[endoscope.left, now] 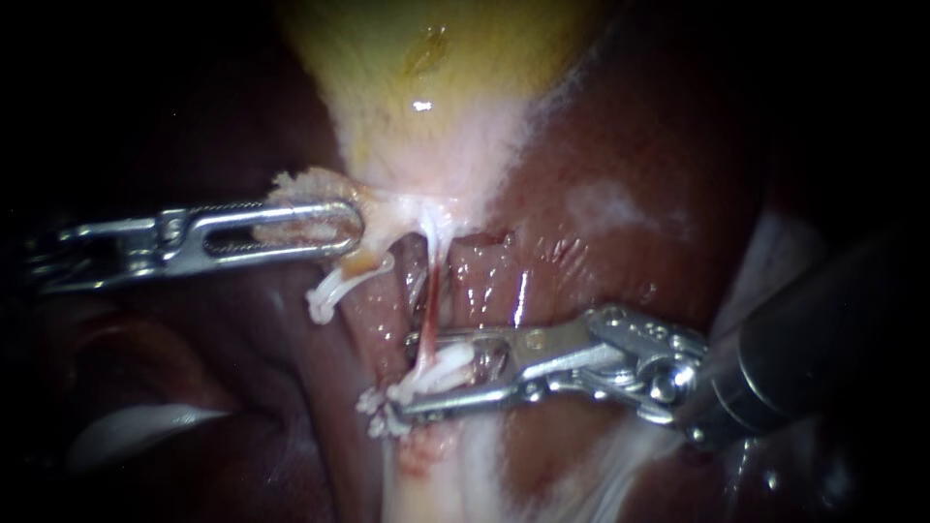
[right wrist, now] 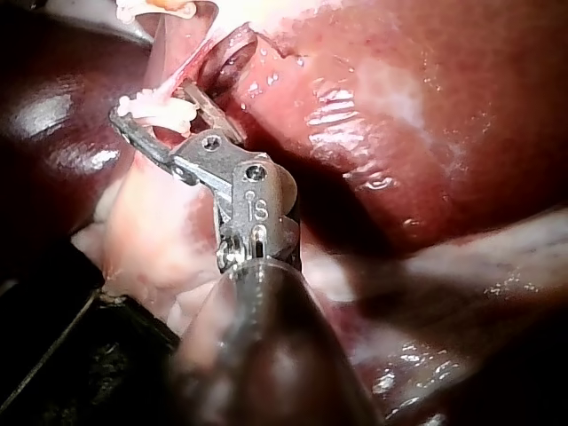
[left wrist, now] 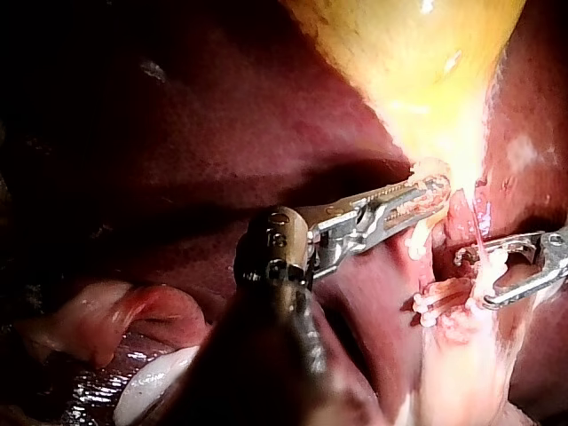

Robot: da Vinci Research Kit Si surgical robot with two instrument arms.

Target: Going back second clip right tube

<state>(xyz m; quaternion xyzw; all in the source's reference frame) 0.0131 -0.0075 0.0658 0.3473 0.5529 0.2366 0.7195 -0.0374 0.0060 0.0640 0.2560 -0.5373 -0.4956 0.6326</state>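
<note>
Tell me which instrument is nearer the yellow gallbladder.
Left. The left instrument has its jaws shut on pale tissue at the lower end of the gallbladder. The right instrument sits farther off, its jaws open around a white clip on a tube.

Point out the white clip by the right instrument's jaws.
Endoscope view, lower centre: the white clip sits on the thin tube between the open jaws of the right instrument, below the gallbladder, whose neck the left instrument grips.

Yellow gallbladder with a pale narrow neck, dark red glistening liver on either side of it.
</note>
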